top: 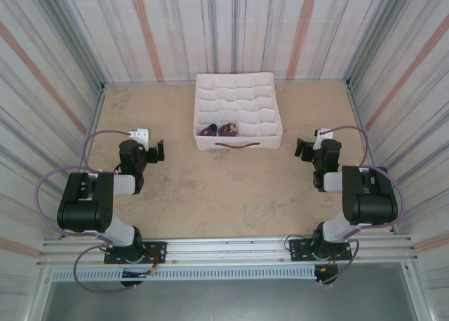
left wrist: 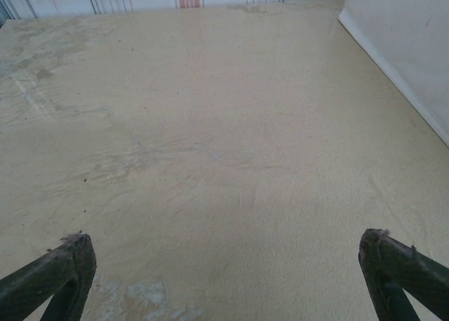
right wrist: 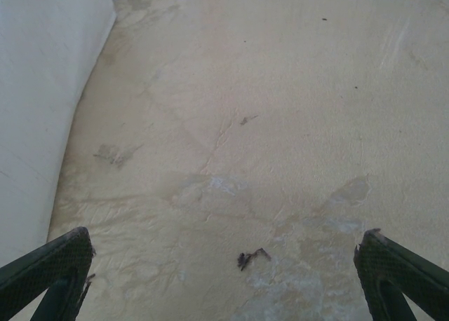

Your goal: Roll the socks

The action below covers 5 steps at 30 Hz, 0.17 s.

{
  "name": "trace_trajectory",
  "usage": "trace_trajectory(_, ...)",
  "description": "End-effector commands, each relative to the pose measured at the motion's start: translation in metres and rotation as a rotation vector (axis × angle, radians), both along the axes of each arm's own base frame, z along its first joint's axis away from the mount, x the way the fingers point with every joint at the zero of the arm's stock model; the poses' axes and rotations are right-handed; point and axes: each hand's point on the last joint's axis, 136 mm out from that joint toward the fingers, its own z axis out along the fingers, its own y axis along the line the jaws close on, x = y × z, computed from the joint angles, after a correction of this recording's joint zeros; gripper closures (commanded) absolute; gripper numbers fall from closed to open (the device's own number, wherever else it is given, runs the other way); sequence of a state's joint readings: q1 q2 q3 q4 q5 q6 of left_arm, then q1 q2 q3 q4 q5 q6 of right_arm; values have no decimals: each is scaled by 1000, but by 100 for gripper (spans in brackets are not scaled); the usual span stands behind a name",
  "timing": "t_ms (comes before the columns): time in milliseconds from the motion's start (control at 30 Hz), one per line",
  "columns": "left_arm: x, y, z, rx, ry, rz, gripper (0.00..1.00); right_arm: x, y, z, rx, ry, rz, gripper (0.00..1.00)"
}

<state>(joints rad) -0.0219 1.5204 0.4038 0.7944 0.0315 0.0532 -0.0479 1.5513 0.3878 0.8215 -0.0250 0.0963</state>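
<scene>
The socks are two small purple fabric bundles with a touch of orange. They sit inside the white fabric box with a grid of compartments, in two neighbouring compartments of the row nearest the arms, toward the box's left end. A thin dark handle lies along the box's near outer wall, just below them. The box stands on the tan, scuffed desk, at its far middle.

The left fingers hang over the desk to the left of the box, level with its near wall and well apart from it. They are spread wide and released, with nothing between them. In the left wrist view their dark green fingertips frame bare desk, and the box's white side runs along the right.

The right fingers hang to the right of the box, near its near corner. They are also spread wide and released, grasping nothing. In the right wrist view the box's white side is at the left, and a small dark scrap lies on the desk between the fingertips.
</scene>
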Motion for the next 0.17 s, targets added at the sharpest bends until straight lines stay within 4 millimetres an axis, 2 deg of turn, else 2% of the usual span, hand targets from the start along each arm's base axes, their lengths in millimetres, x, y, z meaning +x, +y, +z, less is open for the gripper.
trace_trajectory(0,2,2,5,21,-12,6,1,5,0,6,5,-15,11,1)
trace_trajectory(133,2,2,6,21,-13,6,1,3,1,7,3,-22,15,1)
